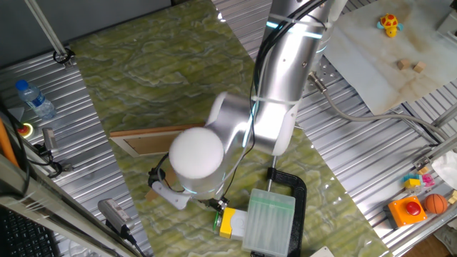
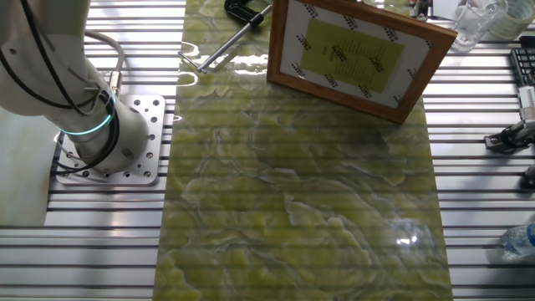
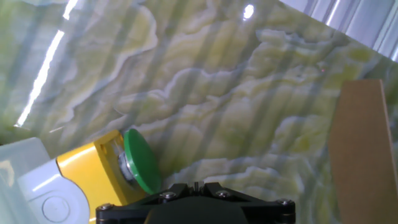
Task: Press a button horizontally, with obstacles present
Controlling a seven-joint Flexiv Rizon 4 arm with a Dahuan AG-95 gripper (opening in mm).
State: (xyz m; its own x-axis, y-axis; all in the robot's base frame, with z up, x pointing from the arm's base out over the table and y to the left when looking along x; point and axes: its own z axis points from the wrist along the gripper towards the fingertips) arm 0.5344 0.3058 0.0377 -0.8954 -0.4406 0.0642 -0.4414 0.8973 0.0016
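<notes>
**Tool beside the green button at the desk's edge**

The small round green-capped button [image 3: 141,162] with its yellow box body [image 1: 227,223] lies on its side on the green marbled desk [image 2: 301,192], near the desk edge that runs along the bottom of one fixed view. Its cap faces sideways, away from the bigger translucent pale-green ribbed block [image 1: 270,222] joined behind it, so the long axis of button and block runs along the desk surface. A black metal C-clamp [image 1: 291,187] wraps around the far side of the block.

The tool [image 3: 194,204] sits just beside the cap; in the hand view only its dark base shows at the bottom edge, but a fixed view shows its fingers, which are closed.

The flat light-wood picture frame [image 2: 355,55] stands tilted near the same end of the desk, its brown backing [image 1: 153,141] facing the arm, close to the button's cap side. Beyond the frame, the marbled surface lies open toward the opposite edge.
</notes>
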